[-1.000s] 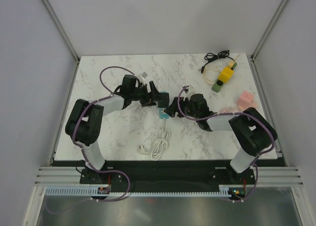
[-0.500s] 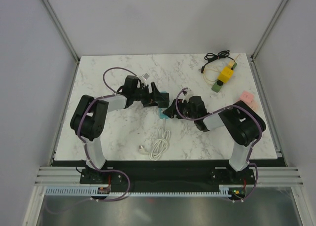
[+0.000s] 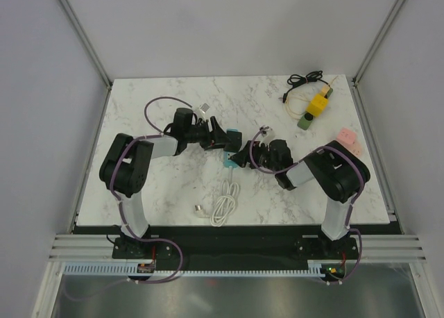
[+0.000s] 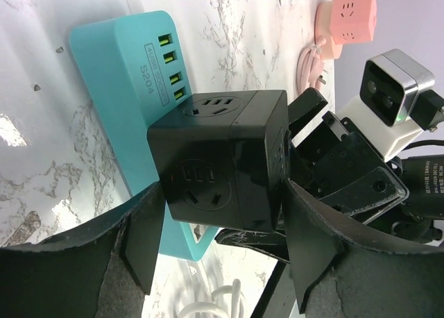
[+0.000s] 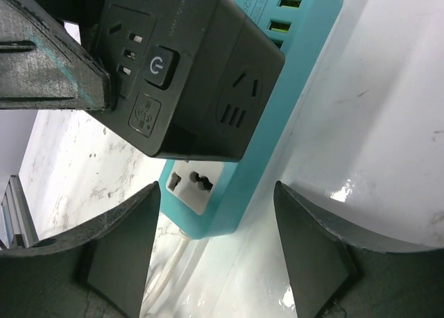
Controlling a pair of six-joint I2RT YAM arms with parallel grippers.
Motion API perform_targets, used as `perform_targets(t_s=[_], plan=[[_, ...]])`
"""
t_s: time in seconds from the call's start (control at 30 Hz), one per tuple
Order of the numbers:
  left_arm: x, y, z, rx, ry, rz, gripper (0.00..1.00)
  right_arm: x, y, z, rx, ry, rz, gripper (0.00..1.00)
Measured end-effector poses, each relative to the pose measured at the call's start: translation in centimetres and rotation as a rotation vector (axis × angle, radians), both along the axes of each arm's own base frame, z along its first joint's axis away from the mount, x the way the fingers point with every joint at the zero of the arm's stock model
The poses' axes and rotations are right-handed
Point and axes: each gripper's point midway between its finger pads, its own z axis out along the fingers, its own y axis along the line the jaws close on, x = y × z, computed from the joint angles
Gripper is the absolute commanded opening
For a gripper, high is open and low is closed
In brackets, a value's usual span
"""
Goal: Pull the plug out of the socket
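Observation:
A black cube plug (image 3: 225,142) sits plugged into the top of a teal power strip (image 3: 228,161) at mid table. My left gripper (image 3: 219,139) comes from the left. In the left wrist view its fingers (image 4: 147,229) press both sides of the cube (image 4: 215,165), above the strip (image 4: 118,75). My right gripper (image 3: 240,156) comes from the right and is open. In the right wrist view it (image 5: 215,241) straddles the strip's white-socket end (image 5: 250,151) without touching, and the cube (image 5: 194,61) stands above it.
The strip's white cable (image 3: 223,205) lies coiled toward the front. A yellow cube socket (image 3: 318,104) with a black cable (image 3: 305,77) is at the back right. A pink cube socket (image 3: 345,136) is at the right edge, behind my right arm.
My right arm has folded in and its gripper has come down a little round the strip's end. My left gripper has stayed at the cube, shifting only slightly.

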Motion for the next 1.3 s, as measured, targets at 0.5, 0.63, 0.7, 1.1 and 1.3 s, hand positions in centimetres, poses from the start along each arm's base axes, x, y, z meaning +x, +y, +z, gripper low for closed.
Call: perform_targets(t_s=[0.5,0.63,0.7,1.1,1.3], plan=[[-1.0,3.2,2.2,0.195,0.001,0.122,1.00,-1.5,-2.6,0.2,0.038,-0.030,-0.074,0.78],[-0.4,2.7,4.4,0.309,-0.058,0.150,1.00,-2.1,-4.2,0.4,0.018,-0.036,-0.140,0.80],[0.2,1.8,5.5,0.392,-0.088,0.167,1.00,-2.1,-5.0,0.9,0.015,-0.051,-0.177,0.80],[1.8,-1.5,3.9,0.775,-0.170,0.257,1.00,-1.8,-6.6,1.2,-0.004,-0.072,-0.267,0.82],[2.1,-1.2,3.5,0.854,-0.192,0.294,1.00,-1.9,-6.5,0.5,-0.011,-0.057,-0.258,0.82]])
